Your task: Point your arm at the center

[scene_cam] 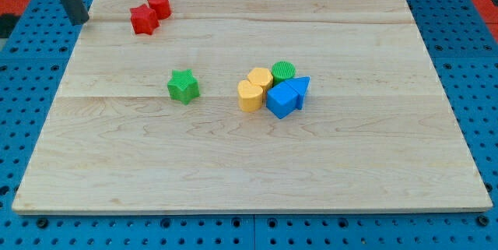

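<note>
Camera view: the target is the bench centre, bare wood near the middle of the bench (117, 164), just below and between the green star block (183, 86) and the clustered blocks. No block sits on that spot itself.

Cluster, right of centre: yellow cylinder block (250, 95) touching a second yellow block (260, 78); green cylinder block (284, 71) behind; blue cube block (281, 101) and blue triangular block (299, 89) pressed against them. Green star stands apart, to the view's left.

Far corner, view's top left: red star-like block (143, 19) touching red cylinder block (159, 4).

My tip (80, 22) rests at the bench's top-left edge, left of the red pair, well apart from centre. The tool is a plain rod: nothing to open or close, and it holds nothing.

Step, as I judge it: approach not yet begun. Next move calls for a diagonal slide toward the view's lower right, passing below the red pair and skirting the green star so nothing gets nudged.
</note>
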Controlling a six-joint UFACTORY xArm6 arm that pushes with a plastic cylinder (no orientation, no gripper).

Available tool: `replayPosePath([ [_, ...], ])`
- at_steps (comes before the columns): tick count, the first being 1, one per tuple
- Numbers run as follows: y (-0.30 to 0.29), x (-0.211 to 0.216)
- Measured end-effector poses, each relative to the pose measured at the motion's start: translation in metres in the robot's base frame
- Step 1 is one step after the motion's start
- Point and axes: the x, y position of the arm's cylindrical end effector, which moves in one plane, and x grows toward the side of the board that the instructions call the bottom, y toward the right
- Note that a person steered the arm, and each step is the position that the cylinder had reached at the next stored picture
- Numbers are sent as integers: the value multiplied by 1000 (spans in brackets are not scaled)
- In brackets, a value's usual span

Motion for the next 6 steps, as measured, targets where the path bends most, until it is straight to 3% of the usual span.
replayPosePath([
  [2,33,50],
  [4,76,136],
  [5,111,183],
  [6,159,194],
])
